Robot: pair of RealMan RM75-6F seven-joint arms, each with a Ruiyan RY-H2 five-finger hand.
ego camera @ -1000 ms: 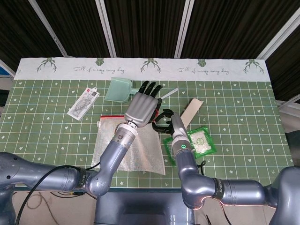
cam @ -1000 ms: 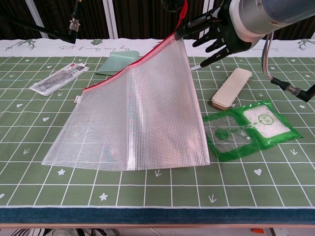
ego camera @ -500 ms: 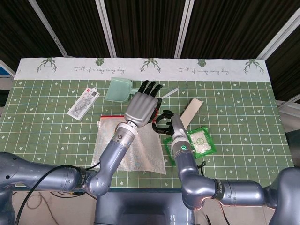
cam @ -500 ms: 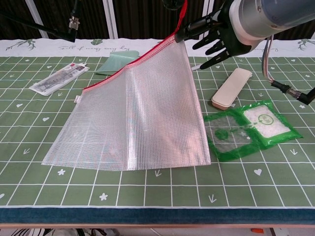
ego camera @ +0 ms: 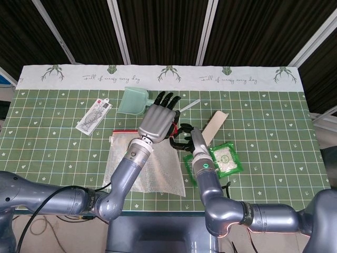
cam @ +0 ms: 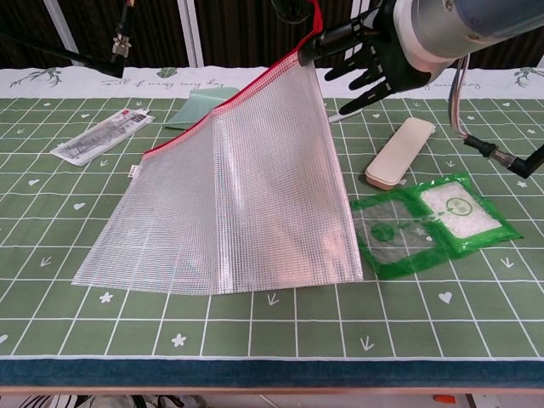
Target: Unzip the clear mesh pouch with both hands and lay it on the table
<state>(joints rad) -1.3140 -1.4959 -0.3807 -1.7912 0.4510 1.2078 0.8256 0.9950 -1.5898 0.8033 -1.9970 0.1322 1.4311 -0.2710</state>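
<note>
The clear mesh pouch (cam: 238,195) with a red zipper edge stands tilted, its lower edge on the table and its upper right corner lifted. In the head view the pouch (ego camera: 158,176) lies mostly under my arms. My left hand (ego camera: 157,120) hovers over that corner with its fingers stretched forward; in the chest view only a dark bit of the left hand (cam: 293,8) shows at the top, where the red zipper end runs up into it. My right hand (cam: 374,47) pinches the zipper edge at the raised corner, its other fingers spread. In the head view the right hand (ego camera: 182,138) sits just right of the left.
A green scoop (cam: 200,109) and a packaged tool (cam: 102,136) lie at the back left. Right of the pouch are a beige case (cam: 399,151) and a green packet (cam: 433,221). The table's front edge (cam: 272,370) is near.
My right hand has stayed almost still at the raised corner. The pouch stays lifted and the left hand has barely moved.
</note>
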